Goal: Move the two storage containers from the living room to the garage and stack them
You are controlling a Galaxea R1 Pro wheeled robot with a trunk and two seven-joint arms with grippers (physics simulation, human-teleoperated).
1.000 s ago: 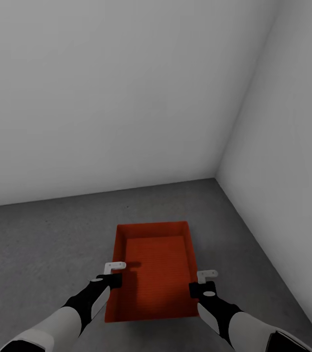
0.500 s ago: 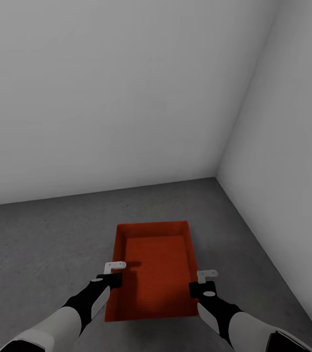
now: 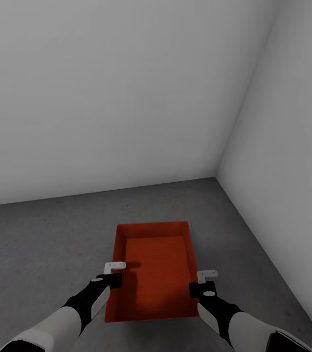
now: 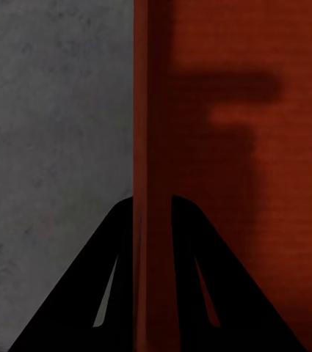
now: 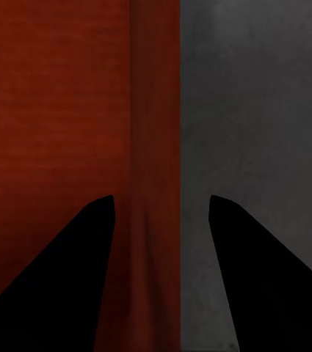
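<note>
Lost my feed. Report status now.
Left gripper shut on storage container left wall. Right gripper open, astride right wall. Container in front of me, over concrete floor. Nothing in the way.

Orange-red storage container (image 3: 156, 274) with thin, matt, finely ribbed walls, plastic-looking. Rough, matt grey concrete floor (image 3: 43, 244). Smooth, plain white-grey walls (image 3: 117, 98).

Both arms have pale grey, rounded forearm shells that narrow into glossy black wrist sections. Each black wrist carries a small light grey oval patch on top. The left gripper (image 3: 115, 267) and right gripper (image 3: 207, 275) carry small white angular brackets with tiny dark screw dots. In the wrist views the fingers (image 4: 89, 308) appear as black tapering wedges with thin slots.
</note>
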